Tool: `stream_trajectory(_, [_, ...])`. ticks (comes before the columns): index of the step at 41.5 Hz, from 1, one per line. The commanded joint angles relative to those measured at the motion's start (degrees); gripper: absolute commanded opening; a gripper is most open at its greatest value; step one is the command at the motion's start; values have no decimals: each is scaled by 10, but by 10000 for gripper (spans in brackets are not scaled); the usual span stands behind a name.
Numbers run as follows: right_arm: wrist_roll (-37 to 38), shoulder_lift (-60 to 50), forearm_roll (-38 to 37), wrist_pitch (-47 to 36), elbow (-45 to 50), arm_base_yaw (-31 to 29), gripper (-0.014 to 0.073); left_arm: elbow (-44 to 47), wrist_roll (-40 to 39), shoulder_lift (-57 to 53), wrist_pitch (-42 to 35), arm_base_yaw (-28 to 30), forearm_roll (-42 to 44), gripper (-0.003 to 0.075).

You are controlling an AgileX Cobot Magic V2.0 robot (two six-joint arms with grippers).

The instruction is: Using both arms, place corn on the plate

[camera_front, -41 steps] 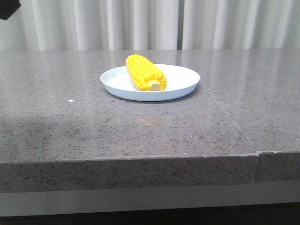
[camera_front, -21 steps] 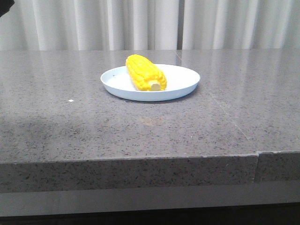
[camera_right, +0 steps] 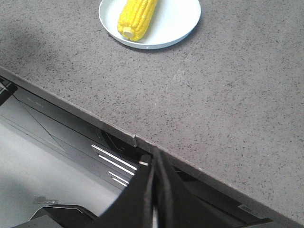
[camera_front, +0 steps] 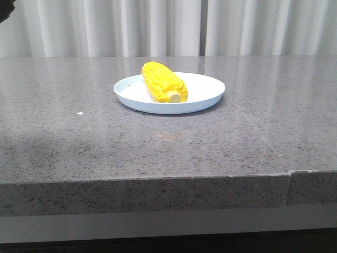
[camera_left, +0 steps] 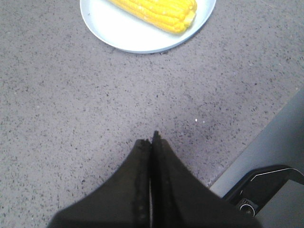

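The corn cob lies on the pale plate, resting across the plate's left half with its pale stub end pointing toward 5 o'clock in the front view, toward the near table edge. The plate sits on the grey speckled stone tabletop, at about 12 o'clock from the middle of the near edge and well back from it.

Compared with the front views a second and half a second ago, the corn and plate sit in the same spot; any shift is too slight to count. The one real change is at the top left corner, at about 10 o'clock: the dark shape that filled that corner a second ago has shrunk to a sliver, which I take to be the left arm drawing away out of frame.

The left gripper has its two black fingers pressed together with nothing between them, and it hovers over bare tabletop, well apart from the plate, whose rim and corn show at the far side of its wrist view. The right gripper is likewise closed and empty, hanging off the table past its front edge, with the plate and corn far from it.

My reading is that the placing is already done: the corn rests fully inside the rim, neither gripper touches it, and only the left arm is retreating. Nothing seems left but to finish withdrawing.
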Motion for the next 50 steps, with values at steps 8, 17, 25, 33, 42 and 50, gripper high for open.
stream_trajectory(8, [-6,3,-5,-38,-12,-1,-120,64,-6,-122,-123,110,-2,-20])
stream_trajectory(17, [-6,3,-5,-38,-12,-1,-120,215,-6,-280,-271,225,-12,-20])
stream_trajectory(25, [-6,3,-5,-38,-12,-1,-120,361,-6,-432,-338,316,-49,-20])
stream_trajectory(33, [-6,3,-5,-38,-12,-1,-120,483,-6,-549,-402,383,-89,-20])
stream_trajectory(42, [-6,3,-5,-38,-12,-1,-120,548,-6,-597,-482,390,-78,-20])
stream_trajectory(50, [-6,3,-5,-38,-12,-1,-120,563,-4,-597,-511,384,-69,-20])
